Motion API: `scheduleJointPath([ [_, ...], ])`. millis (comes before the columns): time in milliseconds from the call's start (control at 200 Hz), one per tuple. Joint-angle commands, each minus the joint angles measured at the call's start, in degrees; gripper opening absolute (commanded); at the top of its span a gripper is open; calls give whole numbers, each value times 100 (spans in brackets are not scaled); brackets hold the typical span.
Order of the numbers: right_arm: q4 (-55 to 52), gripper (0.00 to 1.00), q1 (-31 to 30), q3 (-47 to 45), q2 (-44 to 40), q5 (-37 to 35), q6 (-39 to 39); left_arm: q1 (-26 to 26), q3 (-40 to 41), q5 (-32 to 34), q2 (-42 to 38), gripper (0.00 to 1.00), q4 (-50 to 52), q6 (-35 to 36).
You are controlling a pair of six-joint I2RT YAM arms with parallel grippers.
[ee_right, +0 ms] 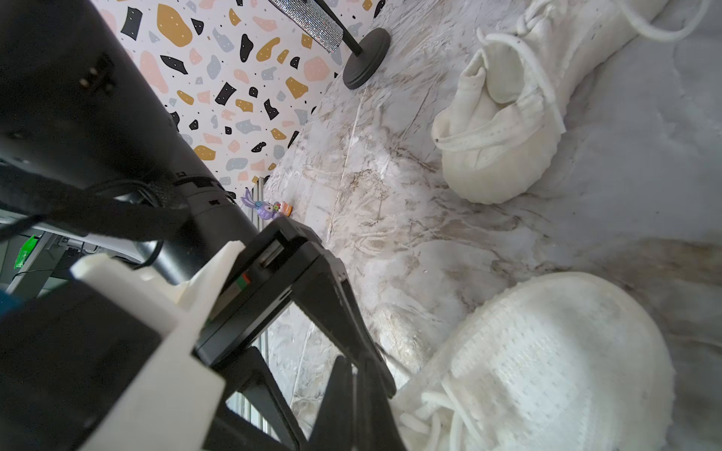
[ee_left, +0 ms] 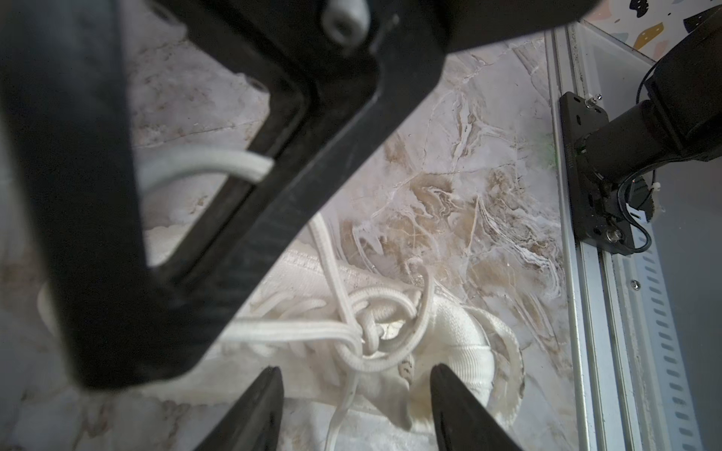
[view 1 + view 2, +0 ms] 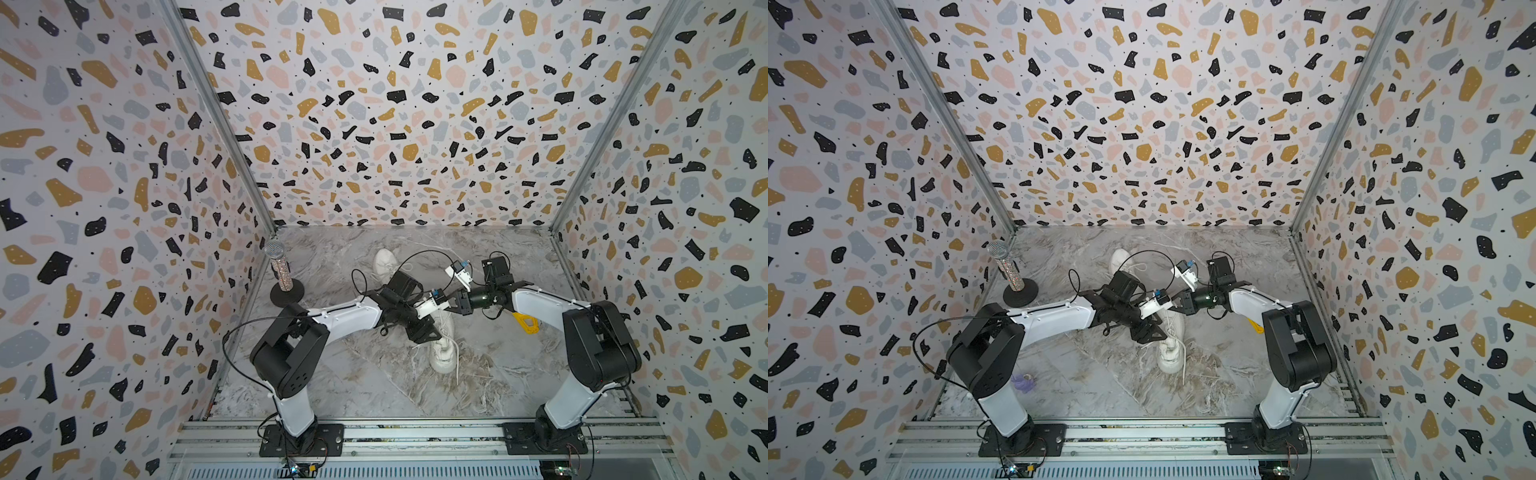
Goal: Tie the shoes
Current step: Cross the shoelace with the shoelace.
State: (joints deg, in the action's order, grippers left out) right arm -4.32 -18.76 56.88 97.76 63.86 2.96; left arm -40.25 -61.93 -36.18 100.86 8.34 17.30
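Marble-look table [image 3: 332,374], a few bits sitting on it

So it's a grey-and-tan veined tabletop boxed in by speckled walls. The two cream shoes are right on it: the near shoe [image 3: 441,359] is just off the middle toward 5 o'clock, heel end pointing to 6, with a loose white lace [image 3: 457,368] trailing on the table along its side. The far shoe [image 3: 382,261] is up around 12 o'clock, well apart from the near one. There's a sparkly mic [image 3: 282,270] standing upright on a round black base [image 3: 286,296] at 10 o'clock, close to the wall. A small purple toy [image 3: 1023,382] lies at 8 o'clock near the table's edge.
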Motion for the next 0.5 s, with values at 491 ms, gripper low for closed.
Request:
scheduleJointPath([
  [491, 9, 0, 13, 25, -209, 75, -59, -61, -104, -37, 245, 63, -491, 8],
])
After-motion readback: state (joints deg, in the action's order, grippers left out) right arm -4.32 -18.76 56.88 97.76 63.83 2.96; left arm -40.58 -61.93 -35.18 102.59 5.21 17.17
